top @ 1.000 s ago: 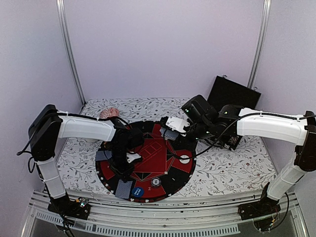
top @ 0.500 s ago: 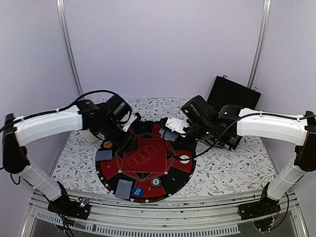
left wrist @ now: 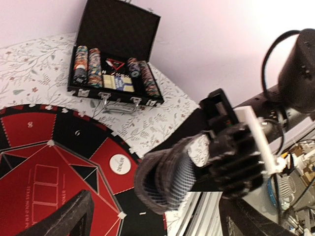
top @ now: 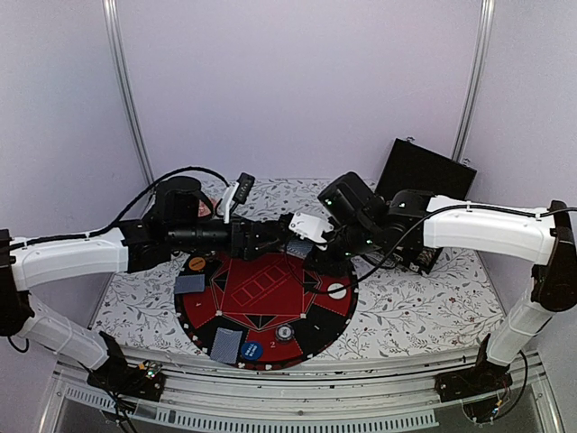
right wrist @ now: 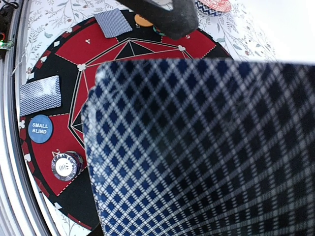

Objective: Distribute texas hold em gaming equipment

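Cards (right wrist: 206, 147) held above the round mat (top: 261, 298)
The stack is clamped in the right hand (left wrist: 202, 169) over the mat's far edge; the left hand (top: 281, 238) is seen just beside it, its fingers (left wrist: 74, 216) spread wide apart.

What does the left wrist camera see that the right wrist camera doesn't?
Only the left wrist view: the open black case with rows of poker chips, and the white disc. Only the right wrist view: two card piles, the blue Small Blind disc and a striped chip. Both: the red and black mat and the cards held in the right gripper.
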`<state>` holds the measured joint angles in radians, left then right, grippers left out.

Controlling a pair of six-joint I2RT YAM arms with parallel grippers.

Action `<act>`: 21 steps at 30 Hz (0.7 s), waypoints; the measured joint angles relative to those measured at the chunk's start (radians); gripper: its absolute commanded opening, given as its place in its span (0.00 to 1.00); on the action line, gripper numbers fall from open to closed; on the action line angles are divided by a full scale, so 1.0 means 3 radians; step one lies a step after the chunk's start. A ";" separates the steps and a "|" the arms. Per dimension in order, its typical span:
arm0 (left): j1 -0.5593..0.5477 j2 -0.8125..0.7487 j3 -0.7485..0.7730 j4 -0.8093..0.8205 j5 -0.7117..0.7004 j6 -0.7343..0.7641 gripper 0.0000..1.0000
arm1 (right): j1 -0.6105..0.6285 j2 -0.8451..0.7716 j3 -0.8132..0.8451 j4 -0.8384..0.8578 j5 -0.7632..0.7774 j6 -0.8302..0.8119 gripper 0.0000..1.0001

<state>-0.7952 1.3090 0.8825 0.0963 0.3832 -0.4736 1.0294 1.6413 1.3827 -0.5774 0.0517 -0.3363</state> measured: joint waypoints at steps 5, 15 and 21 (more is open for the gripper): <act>0.0003 0.0048 -0.0011 0.0182 -0.0001 -0.0080 0.77 | -0.0004 0.0014 0.0042 0.0004 -0.0005 0.0038 0.41; 0.0023 0.0245 0.0103 0.0165 -0.0284 -0.0090 0.58 | 0.0038 0.0100 0.0113 -0.0001 -0.0033 0.0020 0.41; 0.0022 0.0215 0.0128 0.0089 -0.0314 -0.0029 0.32 | 0.0036 0.0103 0.0113 0.0000 -0.0022 0.0027 0.41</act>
<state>-0.7887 1.3735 0.9211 0.1230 0.2890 -0.4824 1.0401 1.6722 1.4166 -0.5774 0.0452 -0.3283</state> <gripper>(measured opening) 0.412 0.416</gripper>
